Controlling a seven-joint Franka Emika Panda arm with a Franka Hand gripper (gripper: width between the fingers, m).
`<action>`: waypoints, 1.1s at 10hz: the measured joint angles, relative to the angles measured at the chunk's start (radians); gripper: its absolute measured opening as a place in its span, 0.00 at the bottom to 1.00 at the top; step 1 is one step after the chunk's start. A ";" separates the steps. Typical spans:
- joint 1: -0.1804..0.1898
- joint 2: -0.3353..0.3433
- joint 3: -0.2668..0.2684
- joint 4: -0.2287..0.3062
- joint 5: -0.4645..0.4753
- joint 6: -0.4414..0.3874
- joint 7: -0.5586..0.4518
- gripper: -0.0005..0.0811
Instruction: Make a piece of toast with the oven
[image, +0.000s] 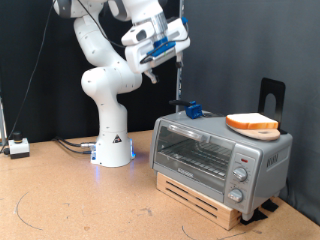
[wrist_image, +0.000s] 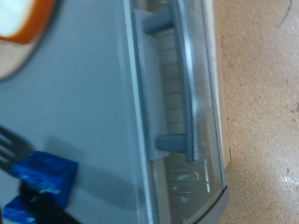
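Observation:
The silver-grey oven (image: 215, 158) stands at the exterior view's right with its glass door shut. The piece of toast (image: 252, 122) lies on a round wooden plate (image: 268, 131) on the oven's top. My gripper (image: 152, 66) hangs in the air well above the oven's left end and holds nothing that shows. The wrist view looks down on the oven's grey top (wrist_image: 84, 103), the door handle (wrist_image: 187, 75) and a corner of the toast (wrist_image: 23, 21). My fingers do not show in the wrist view.
A small blue object (image: 192, 108) sits on the oven's top near its left end, and shows in the wrist view (wrist_image: 42, 177). The oven rests on a wooden slatted base (image: 200, 195). A black stand (image: 272, 95) rises behind it. A power box (image: 18, 147) lies at the far left.

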 joint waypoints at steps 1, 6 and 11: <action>-0.004 0.021 -0.007 -0.013 -0.005 0.006 -0.001 1.00; 0.008 0.055 -0.029 -0.041 0.016 0.020 -0.069 1.00; 0.072 0.084 -0.056 -0.078 0.056 0.006 -0.190 1.00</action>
